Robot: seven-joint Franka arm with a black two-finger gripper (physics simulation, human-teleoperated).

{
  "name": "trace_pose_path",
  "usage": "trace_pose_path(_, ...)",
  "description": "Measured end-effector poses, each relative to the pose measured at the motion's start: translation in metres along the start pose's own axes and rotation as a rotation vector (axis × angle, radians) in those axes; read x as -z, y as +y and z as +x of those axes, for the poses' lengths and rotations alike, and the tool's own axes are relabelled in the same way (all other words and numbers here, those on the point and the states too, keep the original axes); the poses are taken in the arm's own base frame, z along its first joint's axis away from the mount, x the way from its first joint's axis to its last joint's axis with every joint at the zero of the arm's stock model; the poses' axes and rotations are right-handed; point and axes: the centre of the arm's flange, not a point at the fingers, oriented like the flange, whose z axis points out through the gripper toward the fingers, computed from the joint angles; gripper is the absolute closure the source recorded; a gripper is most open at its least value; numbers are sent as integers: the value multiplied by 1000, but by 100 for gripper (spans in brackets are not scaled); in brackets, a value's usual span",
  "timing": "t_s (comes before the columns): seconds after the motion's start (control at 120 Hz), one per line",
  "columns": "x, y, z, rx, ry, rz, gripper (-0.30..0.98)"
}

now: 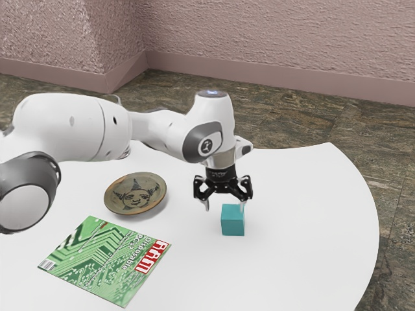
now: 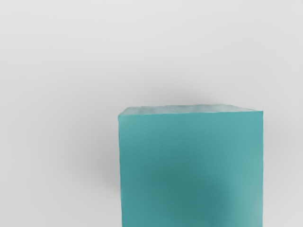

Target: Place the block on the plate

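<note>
Your white table [image 1: 305, 272] has a brown plate [image 1: 135, 194] with a face on it, a green magazine [image 1: 97, 256] near that, and a teal block [image 1: 233, 225] farther off.

Plate [image 1: 135, 194] behind magazine [image 1: 104, 260], block [image 1: 233, 224] toward the exterior view's right (all on the table [image 1: 272, 275]).

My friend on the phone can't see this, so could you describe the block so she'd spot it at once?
Start with the white table under the robot arm. Just below the black gripper at the arm's end sits a teal block. It is a plain, one-colour cube, while the plate is round with a face on it and the magazine is flat, green and printed.
</note>
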Motion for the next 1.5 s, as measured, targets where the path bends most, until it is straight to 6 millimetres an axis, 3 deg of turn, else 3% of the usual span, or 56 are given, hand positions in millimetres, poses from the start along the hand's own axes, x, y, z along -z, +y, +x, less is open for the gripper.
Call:
trace_pose_path(0.4, -37, 19, 20, 97, 101, -12, 0)
trace_pose_path(0.875, -61, 15, 13, 168, 84, -4, 0)
trace_pose_path(1.133, -62, 14, 12, 188, 80, -1, 22)
trace_pose_path(1.3, -59, 14, 12, 195, 82, 0, 26)
trace_pose_path(1.5, -24, 13, 9, 204, 104, -28, 26)
